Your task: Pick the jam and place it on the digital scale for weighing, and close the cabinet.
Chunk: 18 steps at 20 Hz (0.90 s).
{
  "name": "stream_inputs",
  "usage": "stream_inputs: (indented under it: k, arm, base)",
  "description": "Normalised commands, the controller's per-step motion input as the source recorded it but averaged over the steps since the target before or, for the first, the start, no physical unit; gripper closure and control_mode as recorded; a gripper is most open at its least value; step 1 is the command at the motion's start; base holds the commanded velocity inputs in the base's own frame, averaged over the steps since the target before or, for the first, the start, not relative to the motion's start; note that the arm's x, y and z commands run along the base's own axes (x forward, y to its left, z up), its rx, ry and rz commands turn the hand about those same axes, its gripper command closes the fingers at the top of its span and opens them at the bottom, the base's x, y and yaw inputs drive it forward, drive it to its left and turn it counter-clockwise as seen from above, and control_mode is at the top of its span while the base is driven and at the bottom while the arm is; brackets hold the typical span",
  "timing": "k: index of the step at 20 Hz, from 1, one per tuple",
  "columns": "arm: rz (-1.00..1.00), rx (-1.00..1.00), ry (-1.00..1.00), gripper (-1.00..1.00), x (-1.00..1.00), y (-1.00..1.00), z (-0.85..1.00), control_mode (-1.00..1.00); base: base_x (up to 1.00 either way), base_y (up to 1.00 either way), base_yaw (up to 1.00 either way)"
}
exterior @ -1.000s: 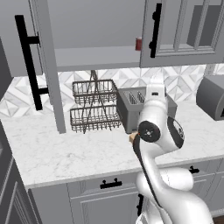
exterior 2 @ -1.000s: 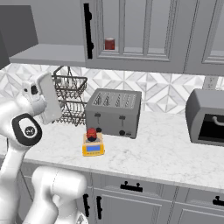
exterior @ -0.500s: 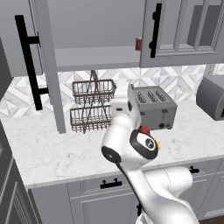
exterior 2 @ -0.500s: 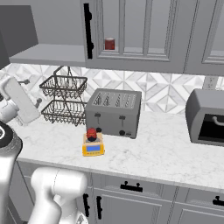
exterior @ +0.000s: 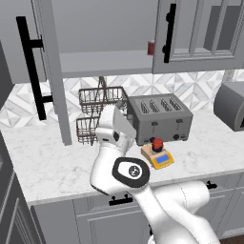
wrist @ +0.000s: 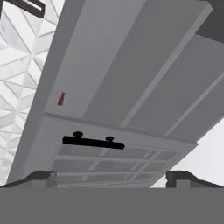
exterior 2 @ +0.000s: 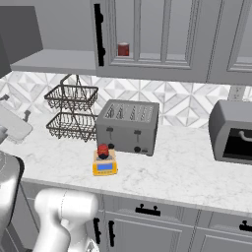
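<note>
The jam (exterior: pixel 156 143) (exterior 2: pixel 103 150), a small red jar, stands on the yellow digital scale (exterior: pixel 161 159) (exterior 2: pixel 105 167) in front of the toaster. The cabinet's left door (exterior: pixel 47 57) (exterior 2: pixel 19 29) hangs open, its long black handle (exterior: pixel 31 71) facing out, and the inner shelf (exterior 2: pixel 54 61) holds a dark-red can. My gripper (exterior 2: pixel 15 106) (wrist: pixel 111 179) is open and holds nothing. It sits left of the wire basket, well left of the scale, pointing up at the cabinet's underside. The white arm (exterior: pixel 112 133) stands between the open door and the scale.
A grey four-slot toaster (exterior: pixel 159 119) (exterior 2: pixel 128 127) stands behind the scale. Left of it is a two-tier wire basket (exterior: pixel 100 109) (exterior 2: pixel 71 110). A dark-red can (exterior: pixel 150 47) (exterior 2: pixel 123 49) (wrist: pixel 61 98) sits in the cabinet by the closed glass door's handle (wrist: pixel 92 142). A grey oven (exterior 2: pixel 231 130) stands far right.
The arm has swung left, carrying the open gripper away from the toaster and scale toward the open cabinet door. The jam has stayed on the scale.
</note>
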Motion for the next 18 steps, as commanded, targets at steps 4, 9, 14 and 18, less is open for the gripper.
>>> stream_inputs:
  k: [4,9,14,18]
  arm:
    - [0.00,-0.04,-0.10,-1.00,0.00,0.52,-0.05,-1.00]
    - [0.00,-0.03,-0.05,-1.00,-0.03,0.55,0.00,-1.00]
    - [0.00,-0.06,0.00,-1.00,-0.04,0.56,-0.04,-1.00]
    - [0.00,0.00,0.00,-1.00,0.00,0.34,-0.10,-1.00]
  base:
    - [0.00,0.00,0.00]
    - [0.00,0.00,0.00]
    - [0.00,0.00,0.00]
    - [0.00,0.00,0.00]
